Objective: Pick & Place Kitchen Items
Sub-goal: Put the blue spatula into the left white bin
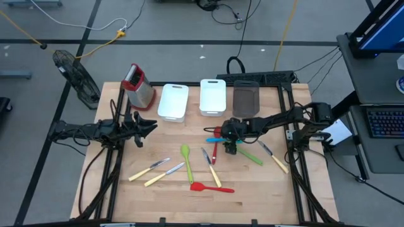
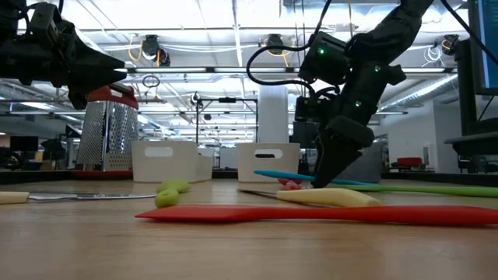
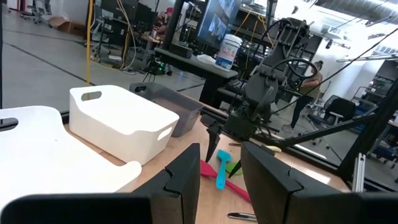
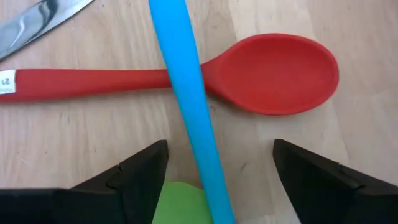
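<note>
We have our right gripper low over the wooden surface, fingers spread wide and holding nothing, straddling the slim blue plastic utensil handle. That handle lies across the neck of a red plastic spoon, touching it, and a green plastic utensil sits just beside it between our fingers. A metal knife blade lies near the spoon's handle end.

The risk we see is a crowded grasp: closing here could catch the green piece along with the blue handle, or drag the red spoon as we lift. A smooth, round handle may also pivot or slip from the pads.

Our left gripper hangs well apart near the red-topped metal box grater, partly open and empty. The remaining utensils lie scattered on the surface, outside the white rectangular bins.
</note>
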